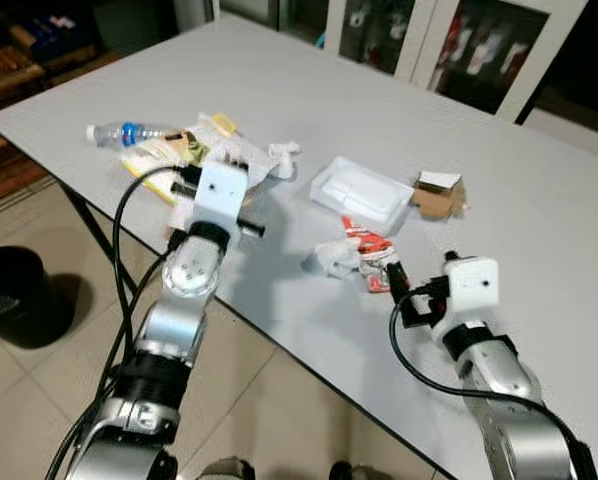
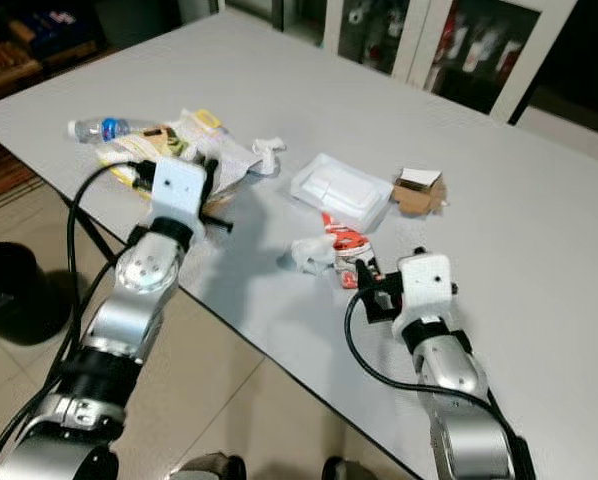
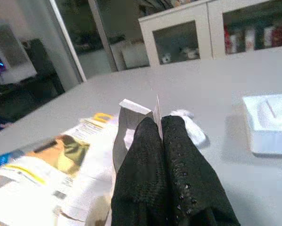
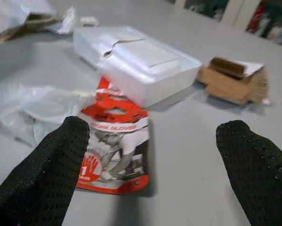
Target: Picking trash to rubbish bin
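Fingers of my right gripper (image 4: 155,165) stand spread wide, empty, low over the grey table (image 1: 539,200), and the red packet (image 4: 113,146) lies flat just ahead of them, nearer the one finger (image 4: 42,174) than the middle of the gap. Its long axis runs away from me toward the white foam tray (image 1: 362,193), so I judge the jaws need to shift a little toward the packet before closing across its short width. A crumpled clear plastic wrap (image 1: 334,257) touches the packet on the side away from the cardboard scrap (image 1: 438,194), which sits just beyond the tray's far corner. My left gripper (image 3: 161,141) is pinched shut on a thin sheet of paper (image 3: 131,115), standing on edge between its pads, on the other side of the tray over the pile of printed wrappers (image 1: 169,150); a water bottle (image 1: 124,132) lies past that pile. The black bin (image 1: 14,295) stands on the floor off the table's left corner, well apart from the tray, so the left arm is the nearer one for the drop.
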Controlling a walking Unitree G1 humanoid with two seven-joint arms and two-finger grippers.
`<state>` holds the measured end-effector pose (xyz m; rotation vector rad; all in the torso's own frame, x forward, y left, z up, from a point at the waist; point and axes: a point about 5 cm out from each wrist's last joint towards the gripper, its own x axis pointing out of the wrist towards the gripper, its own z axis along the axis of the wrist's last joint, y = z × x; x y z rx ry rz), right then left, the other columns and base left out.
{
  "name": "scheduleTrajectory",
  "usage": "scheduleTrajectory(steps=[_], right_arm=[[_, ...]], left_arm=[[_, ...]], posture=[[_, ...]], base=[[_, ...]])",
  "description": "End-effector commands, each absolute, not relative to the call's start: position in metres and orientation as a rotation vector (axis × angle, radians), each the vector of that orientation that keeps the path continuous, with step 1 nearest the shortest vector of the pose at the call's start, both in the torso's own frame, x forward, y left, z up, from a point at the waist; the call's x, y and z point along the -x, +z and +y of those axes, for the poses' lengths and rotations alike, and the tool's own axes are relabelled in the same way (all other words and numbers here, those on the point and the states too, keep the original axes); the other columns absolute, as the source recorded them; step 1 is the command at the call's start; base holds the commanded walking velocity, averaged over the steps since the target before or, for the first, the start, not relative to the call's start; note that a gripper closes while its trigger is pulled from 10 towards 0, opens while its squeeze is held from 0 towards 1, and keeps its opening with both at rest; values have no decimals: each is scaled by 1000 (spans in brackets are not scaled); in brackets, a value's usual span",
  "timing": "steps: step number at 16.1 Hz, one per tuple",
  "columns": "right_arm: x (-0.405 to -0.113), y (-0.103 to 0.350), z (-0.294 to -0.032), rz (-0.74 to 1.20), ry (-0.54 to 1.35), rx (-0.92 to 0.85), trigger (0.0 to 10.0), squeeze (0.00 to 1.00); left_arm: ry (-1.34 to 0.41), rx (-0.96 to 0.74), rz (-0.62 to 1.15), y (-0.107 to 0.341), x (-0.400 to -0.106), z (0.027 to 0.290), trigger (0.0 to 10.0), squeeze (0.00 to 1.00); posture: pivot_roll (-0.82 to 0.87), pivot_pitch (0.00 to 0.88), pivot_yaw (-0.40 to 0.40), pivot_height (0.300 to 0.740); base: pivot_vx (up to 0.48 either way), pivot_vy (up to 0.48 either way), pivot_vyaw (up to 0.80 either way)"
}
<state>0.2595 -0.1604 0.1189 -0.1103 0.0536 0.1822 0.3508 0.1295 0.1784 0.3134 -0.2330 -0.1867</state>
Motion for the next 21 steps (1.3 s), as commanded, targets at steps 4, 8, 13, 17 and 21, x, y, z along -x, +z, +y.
scheduleTrajectory(steps=[4,8,13,17,21], right_arm=[[-267,107,-160,96,249,140,10000,0],[-274,103,-156,96,298,183,10000,514],[-279,104,-156,78,293,216,10000,925],[-282,103,-162,88,279,239,10000,0],[-280,92,-164,159,305,187,10000,0]], left_arm=[[-227,-320,-184,174,-341,135,0,0],[-251,-322,-153,172,-335,136,0,0],[-268,-320,-144,175,-335,133,0,0],[-282,-317,-136,175,-334,130,0,0],[-287,-310,-132,175,-335,129,0,0]], posture=[[251,224,-33,740],[260,233,-26,740],[262,231,-13,740],[259,227,-9,740],[258,226,-8,740]], base=[[0,0,0],[0,0,0],[0,0,0],[0,0,0],[0,0,0]])
